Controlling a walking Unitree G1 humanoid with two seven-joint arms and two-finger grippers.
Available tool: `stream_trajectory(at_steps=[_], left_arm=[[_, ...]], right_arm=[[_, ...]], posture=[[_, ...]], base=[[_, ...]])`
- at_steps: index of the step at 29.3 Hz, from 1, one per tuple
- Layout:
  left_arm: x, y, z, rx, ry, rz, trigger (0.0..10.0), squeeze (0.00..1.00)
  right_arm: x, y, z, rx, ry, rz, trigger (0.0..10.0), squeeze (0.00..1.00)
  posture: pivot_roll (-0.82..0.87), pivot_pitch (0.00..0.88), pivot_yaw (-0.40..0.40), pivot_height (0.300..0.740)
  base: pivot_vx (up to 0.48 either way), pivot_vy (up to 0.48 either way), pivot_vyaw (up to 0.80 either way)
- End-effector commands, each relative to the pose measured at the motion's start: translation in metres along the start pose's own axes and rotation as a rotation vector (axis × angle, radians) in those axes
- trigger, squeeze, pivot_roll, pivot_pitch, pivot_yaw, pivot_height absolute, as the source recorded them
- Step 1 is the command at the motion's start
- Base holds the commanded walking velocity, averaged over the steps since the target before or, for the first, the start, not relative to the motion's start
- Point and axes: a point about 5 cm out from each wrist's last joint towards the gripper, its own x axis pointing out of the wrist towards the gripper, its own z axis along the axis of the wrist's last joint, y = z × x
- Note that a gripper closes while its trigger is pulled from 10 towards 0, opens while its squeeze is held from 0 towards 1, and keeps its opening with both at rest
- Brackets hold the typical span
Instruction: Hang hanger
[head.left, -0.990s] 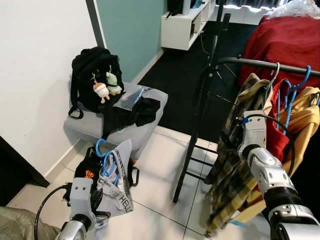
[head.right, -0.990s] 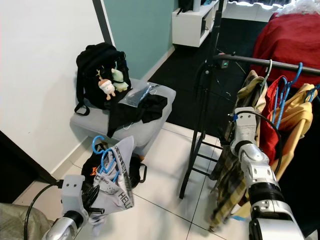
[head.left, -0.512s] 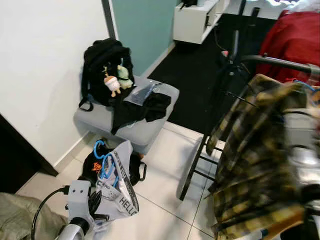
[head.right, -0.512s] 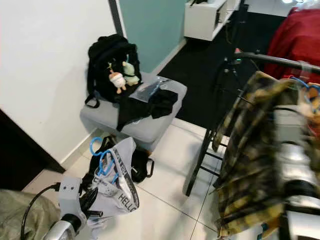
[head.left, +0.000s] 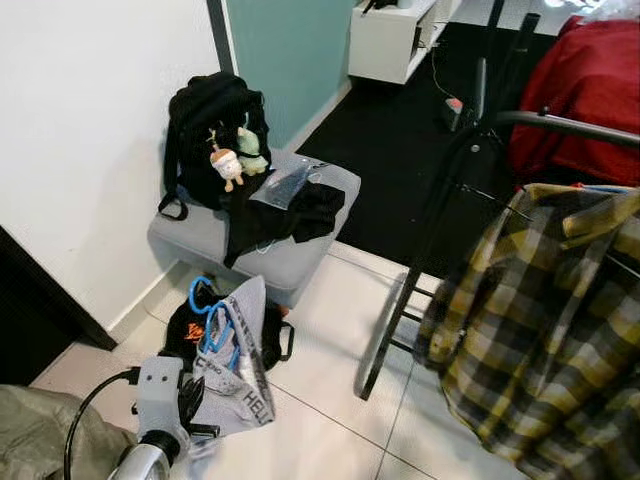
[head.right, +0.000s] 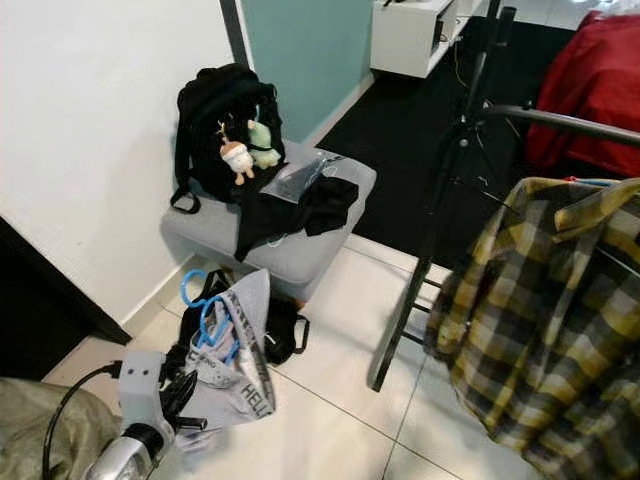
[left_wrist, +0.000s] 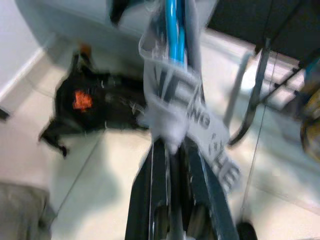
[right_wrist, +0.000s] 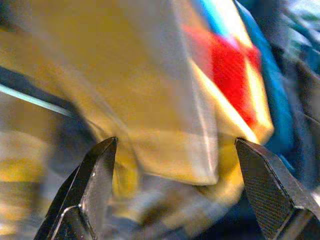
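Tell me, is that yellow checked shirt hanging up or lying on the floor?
Hanging. The yellow plaid shirt drapes from the top of the black clothes rack, its hem clear of the white tiled floor. The hanger it hangs from is hidden.

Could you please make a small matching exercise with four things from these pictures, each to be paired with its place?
Things:
1. black backpack
2. plaid shirt
3. blue hanger with grey garment
4. black cloth

Places:
A. on the clothes rack
B. held by the left gripper, low over the floor
C. lying on the grey stool, in front of the backpack
D. standing on the stool against the white wall

Pairs: 1-D, 2-A, 3-B, 4-C
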Motion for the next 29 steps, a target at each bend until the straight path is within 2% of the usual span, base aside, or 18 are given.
stream_trajectory(at_steps=[1, 2, 3, 4, 5, 6, 8, 10, 11, 13, 14, 16, 18, 24, 29], left_arm=[[-0.002, -0.001, -0.002, -0.004, 0.013, -0.002, 10.0, 0.0], [-0.002, -0.001, -0.002, -0.004, 0.013, -0.002, 10.0, 0.0], [-0.002, -0.001, -0.002, -0.004, 0.014, -0.002, 10.0, 0.0], [-0.001, -0.001, -0.002, -0.004, 0.014, -0.003, 10.0, 0.0], [-0.001, -0.001, -0.002, -0.004, 0.014, -0.003, 10.0, 0.0], [-0.001, -0.001, -0.002, -0.004, 0.014, -0.003, 10.0, 0.0], [-0.001, -0.001, -0.002, -0.004, 0.014, -0.003, 10.0, 0.0], [0.0, -0.001, -0.002, -0.004, 0.014, -0.002, 10.0, 0.0], [0.0, -0.001, -0.002, -0.004, 0.014, -0.002, 10.0, 0.0], [0.0, -0.001, -0.002, -0.003, 0.015, 0.0, 10.0, 0.0], [0.0, -0.001, -0.002, -0.003, 0.015, 0.0, 10.0, 0.0], [0.001, -0.001, -0.002, -0.003, 0.016, 0.002, 10.0, 0.0], [0.001, -0.001, -0.002, -0.003, 0.016, 0.002, 10.0, 0.0], [0.003, -0.001, -0.001, -0.002, 0.018, 0.002, 10.0, 0.0], [0.003, -0.002, -0.001, -0.003, 0.017, 0.002, 10.0, 0.0]], right_arm=[[0.003, -0.017, -0.008, 0.018, 0.034, -0.085, 10.0, 0.0], [0.003, -0.017, -0.008, 0.018, 0.034, -0.085, 10.0, 0.0], [0.002, -0.012, -0.008, 0.031, 0.026, -0.042, 10.0, 0.0], [-0.001, 0.002, -0.004, 0.098, 0.007, 0.072, 10.0, 0.0], [-0.001, 0.002, -0.004, 0.098, 0.007, 0.072, 10.0, 0.0], [-0.006, 0.02, 0.002, 0.19, -0.027, 0.209, 10.0, 0.0], [-0.006, 0.02, 0.002, 0.19, -0.027, 0.209, 10.0, 0.0], [-0.031, 0.069, 0.028, 0.332, -0.172, 0.637, 10.0, 0.0], [-0.031, 0.069, 0.028, 0.332, -0.172, 0.637, 10.0, 0.0], [-0.063, 0.099, 0.04, 0.328, -0.278, 0.959, 10.0, 0.0], [-0.063, 0.099, 0.04, 0.328, -0.278, 0.959, 10.0, 0.0], [-0.076, 0.106, 0.043, 0.336, -0.321, 1.076, 10.0, 0.0], [-0.076, 0.106, 0.043, 0.336, -0.321, 1.076, 10.0, 0.0], [-0.096, 0.099, 0.066, 0.447, -0.465, 1.189, 10.0, 0.0], [-0.099, 0.097, 0.076, 0.48, -0.512, 1.181, 10.0, 0.0]], posture=[[-0.04, 0.189, 0.039, 0.74], [-0.04, 0.189, 0.039, 0.74], [-0.05, 0.183, 0.039, 0.74], [-0.05, 0.181, 0.038, 0.74], [-0.05, 0.181, 0.038, 0.74], [-0.05, 0.181, 0.038, 0.74], [-0.05, 0.181, 0.038, 0.74], [-0.05, 0.174, 0.038, 0.74], [-0.05, 0.174, 0.038, 0.74], [-0.06, 0.172, 0.04, 0.74], [-0.06, 0.172, 0.04, 0.74], [-0.05, 0.165, 0.039, 0.74], [-0.05, 0.165, 0.039, 0.74], [-0.06, 0.164, 0.042, 0.74], [-0.06, 0.163, 0.043, 0.74]], base=[[0.0, 0.0, 0.0], [0.0, 0.0, 0.0], [0.0, 0.0, 0.0], [0.0, 0.0, 0.0], [0.0, 0.0, 0.0], [0.0, 0.0, 0.0], [0.0, 0.0, 0.0], [0.0, 0.0, 0.0], [0.0, 0.0, 0.0], [0.0, 0.0, 0.0], [0.0, 0.0, 0.0], [0.0, 0.0, 0.0], [0.0, 0.0, 0.0], [0.0, 0.0, 0.0], [0.0, 0.0, 0.0]])
